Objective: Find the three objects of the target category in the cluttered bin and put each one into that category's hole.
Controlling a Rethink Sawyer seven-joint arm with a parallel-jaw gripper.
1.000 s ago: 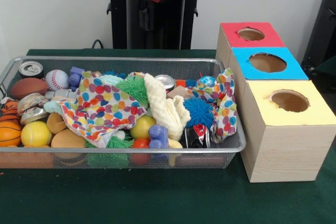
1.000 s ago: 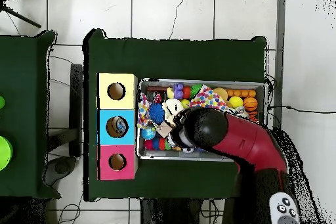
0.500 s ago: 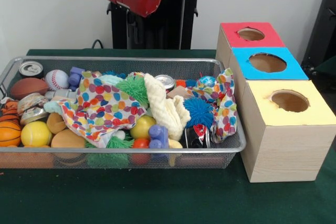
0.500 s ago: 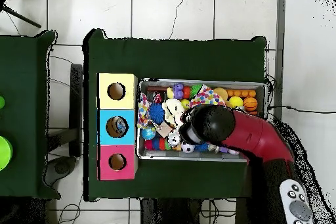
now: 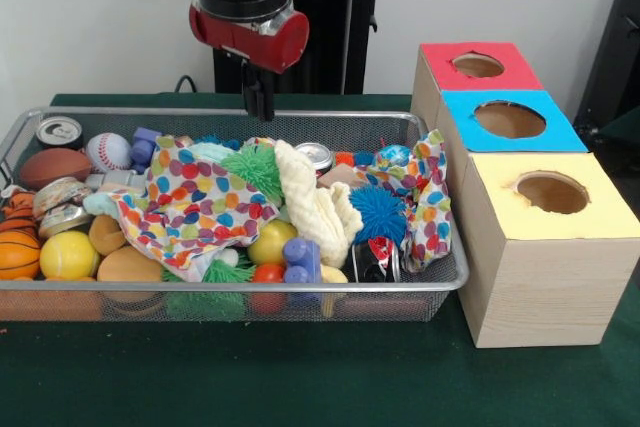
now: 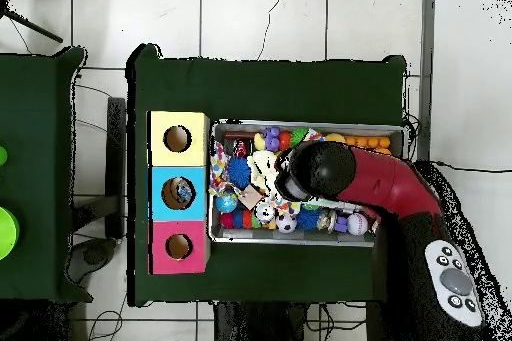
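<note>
**Arm hangs over the crowded bin**

The gripper (image 5: 258, 97) hangs at upper centre of the front view, above the bin's (image 5: 430, 292) back rim, holding nothing; its fingers look pressed together into one dark stub. From overhead the arm (image 6: 375, 182) covers the middle of the bin.

The bin fills the left and centre of the front view, heaped with balls, cans and spiky toys. A spotted cloth (image 5: 190, 202) lies across the middle, beside a cream cloth (image 5: 312, 202). A blue spiky ball (image 5: 378, 212) sits toward the right.

At right stand three boxes, touching: red (image 5: 478, 67) at the back, blue (image 5: 510, 122), and yellow (image 5: 550, 195) nearest.
</note>
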